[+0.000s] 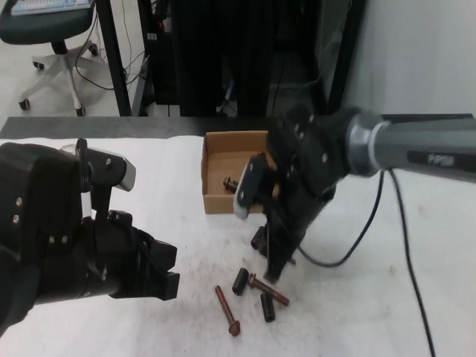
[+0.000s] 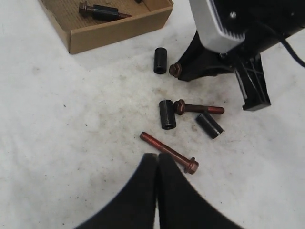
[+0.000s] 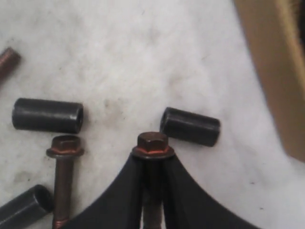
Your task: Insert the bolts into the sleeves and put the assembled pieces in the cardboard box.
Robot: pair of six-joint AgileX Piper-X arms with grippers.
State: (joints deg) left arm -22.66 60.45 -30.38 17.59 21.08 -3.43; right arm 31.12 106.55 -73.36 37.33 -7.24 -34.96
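**Right jaws hold a bolt beside a waiting sleeve**

The right jaws are clamped along the shank of a bolt (image 3: 153,144), low over the desk (image 1: 372,297). Its hex head pokes out past the fingertips. This grip keeps the bolt straight, probably so it can be lined up with a sleeve. A black sleeve (image 3: 190,126) lies on its side just beside the head, not touching it, and looks like the likeliest partner.

The left jaws are pressed together and hold nothing. They hang above a loose bolt (image 2: 169,152), seemingly awaiting their turn. Another bolt (image 2: 200,109) and two more sleeves (image 2: 167,114) lie between the arms. The cardboard box (image 2: 119,31) holds two assembled pieces (image 2: 100,10), so most of the task remains.
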